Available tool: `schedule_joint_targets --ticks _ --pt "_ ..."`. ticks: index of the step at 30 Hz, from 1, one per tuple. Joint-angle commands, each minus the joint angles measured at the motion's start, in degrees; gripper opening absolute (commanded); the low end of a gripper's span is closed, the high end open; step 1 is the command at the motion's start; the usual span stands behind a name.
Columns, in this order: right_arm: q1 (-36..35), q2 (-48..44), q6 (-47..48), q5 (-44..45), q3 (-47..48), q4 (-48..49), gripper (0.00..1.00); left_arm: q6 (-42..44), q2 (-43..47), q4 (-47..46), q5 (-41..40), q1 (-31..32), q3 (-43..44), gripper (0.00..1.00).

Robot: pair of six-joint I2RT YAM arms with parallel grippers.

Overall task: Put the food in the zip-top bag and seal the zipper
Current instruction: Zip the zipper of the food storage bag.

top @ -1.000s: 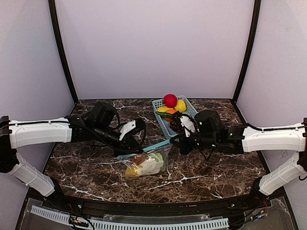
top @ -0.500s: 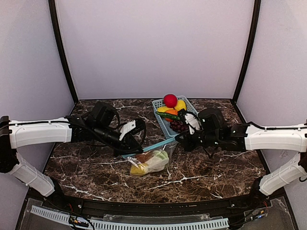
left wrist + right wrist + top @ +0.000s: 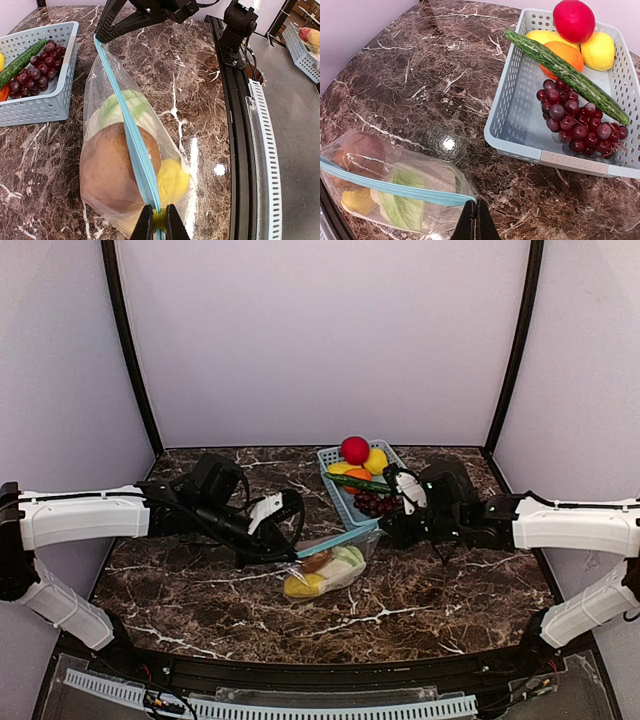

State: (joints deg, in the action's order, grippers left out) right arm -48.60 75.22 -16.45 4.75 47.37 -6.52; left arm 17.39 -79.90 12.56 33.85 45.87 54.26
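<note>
The clear zip-top bag (image 3: 328, 573) stands on the table with its light-blue zipper (image 3: 340, 539) stretched taut on top between my grippers. Inside it are white-and-green cauliflower (image 3: 122, 107), a yellow piece (image 3: 172, 180) and a brown round piece (image 3: 117, 165). My left gripper (image 3: 159, 220) is shut on the small yellow-green slider at the zipper's left end; it also shows in the top view (image 3: 291, 554). My right gripper (image 3: 476, 209) is shut on the bag's corner at the zipper's other end (image 3: 395, 189), beside the basket (image 3: 383, 531).
The light-blue lattice basket (image 3: 520, 131) stands just behind the right gripper, holding a red ball-like fruit (image 3: 574, 20), a cucumber (image 3: 565, 75), dark grapes (image 3: 575, 125), and orange and yellow fruit. The table's black front rail (image 3: 240, 125) runs near the bag.
The right gripper has shifted to the right with the bag, towards the basket. The bag now stands closer to the basket's near corner, its zipper still held taut.
</note>
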Motion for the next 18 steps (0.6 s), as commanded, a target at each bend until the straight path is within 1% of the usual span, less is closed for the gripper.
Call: schedule_joint_targets --ticks 1,10,13,16,18 --pt "3.0 -1.74 -0.55 6.51 -1.05 -2.14 0.0 0.69 1.32 5.28 2.11 -0.16 -0.22 0.01" --pt "4.69 -2.86 -0.38 6.25 -1.54 -3.35 0.0 0.88 1.24 5.46 1.79 -0.16 -0.16 0.01" --pt "4.75 -3.3 0.33 4.94 -1.5 -3.86 0.0 0.76 1.22 5.46 1.86 -0.16 -0.14 0.01" --pt "4.81 -4.23 2.4 -0.63 -1.26 -5.4 0.0 0.25 1.23 5.5 2.39 -0.16 0.17 0.01" --pt "4.75 -5.62 3.87 -7.5 -1.36 -6.47 0.0 -1.34 1.16 5.0 3.33 -0.16 0.61 0.01"
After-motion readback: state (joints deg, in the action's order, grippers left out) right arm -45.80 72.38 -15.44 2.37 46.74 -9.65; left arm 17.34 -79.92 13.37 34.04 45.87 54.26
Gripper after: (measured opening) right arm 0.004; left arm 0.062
